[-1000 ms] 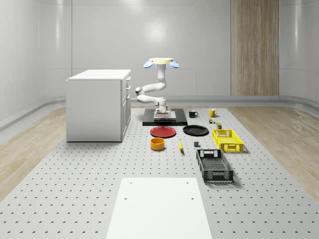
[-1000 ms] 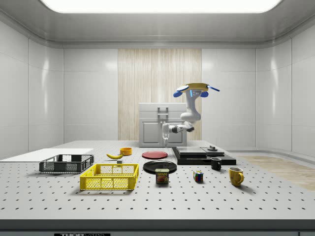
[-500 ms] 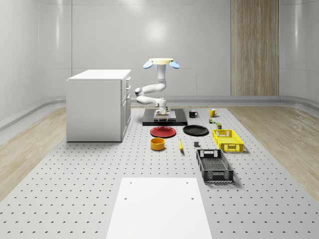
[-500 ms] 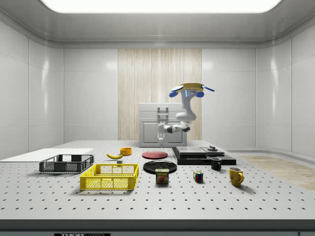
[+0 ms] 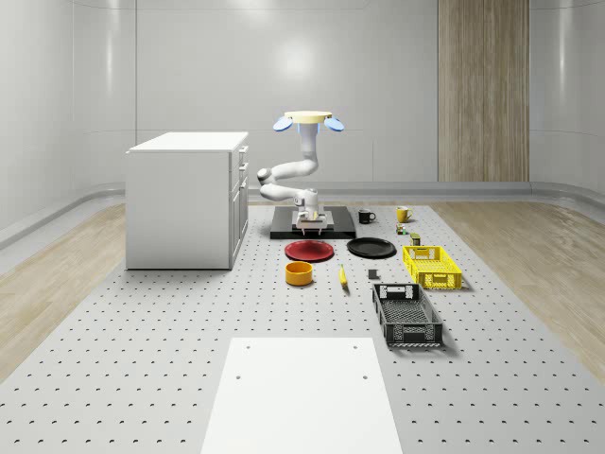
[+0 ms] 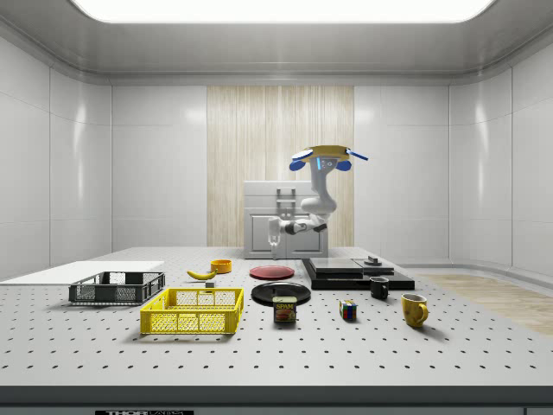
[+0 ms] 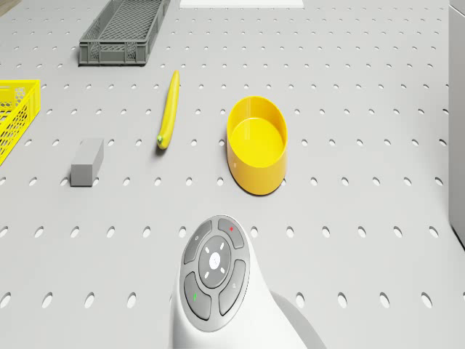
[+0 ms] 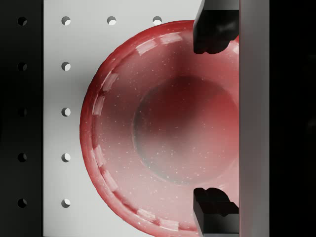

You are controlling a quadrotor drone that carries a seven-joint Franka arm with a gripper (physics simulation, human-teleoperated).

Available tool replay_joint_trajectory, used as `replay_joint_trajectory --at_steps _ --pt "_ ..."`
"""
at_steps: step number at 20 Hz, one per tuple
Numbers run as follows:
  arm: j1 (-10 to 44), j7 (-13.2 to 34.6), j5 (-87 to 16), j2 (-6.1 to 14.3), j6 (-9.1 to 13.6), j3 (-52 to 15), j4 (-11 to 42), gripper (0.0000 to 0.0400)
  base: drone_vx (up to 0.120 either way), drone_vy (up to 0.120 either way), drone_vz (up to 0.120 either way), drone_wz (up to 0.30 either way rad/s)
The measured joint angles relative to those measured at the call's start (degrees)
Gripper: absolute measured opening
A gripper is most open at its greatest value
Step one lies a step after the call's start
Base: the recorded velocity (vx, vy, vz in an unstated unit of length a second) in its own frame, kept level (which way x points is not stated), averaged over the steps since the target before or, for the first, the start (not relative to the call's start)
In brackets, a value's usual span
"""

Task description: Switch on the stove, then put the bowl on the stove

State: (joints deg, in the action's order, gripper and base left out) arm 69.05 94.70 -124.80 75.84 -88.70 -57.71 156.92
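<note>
1. hovering above the table [image 5: 142, 378], the drone [image 5: 308, 119] hung over the near edge of the stove [image 5: 284, 232], with its arm bent down toward the red plate [image 5: 309, 251] in front of it.

2. seen from the wrist, the gripper [image 8: 215, 118] pointed straight down at the red plate, its two dark fingertips [image 8: 213, 29] spread wide apart with nothing between them.

4. from the side, the gripper [image 6: 273, 245] hung well above the table, to the side view's left of the stove [image 6: 357, 272] and not touching anything.

5. the yellow bowl [image 5: 299, 273] sat on the table, nearer the whole-scene camera than the red plate and well apart from the stove; the drone's own camera showed it upright and empty [image 7: 256, 153], with a banana [image 7: 168, 109] beside it.

6. whether the stove was already switched on could not be told from the pictures; its knob [image 6: 372, 260] was too small to read.

7. judging by where the arm was, off the stove and heading for the bowl side, the switching step seemed likely done, but that was only a guess.

8. the bowl itself was untouched, so the reach, the grasp, the carry and the setting down on the stove all remained.
</note>
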Motion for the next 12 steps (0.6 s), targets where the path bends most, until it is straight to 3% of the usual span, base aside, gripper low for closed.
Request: replay_joint_trajectory --at_steps 12 --pt "0.08 0.06 0.06 0.11 -0.1 -0.03 -0.01 0.04 0.12 0.0 0.0 0.0"
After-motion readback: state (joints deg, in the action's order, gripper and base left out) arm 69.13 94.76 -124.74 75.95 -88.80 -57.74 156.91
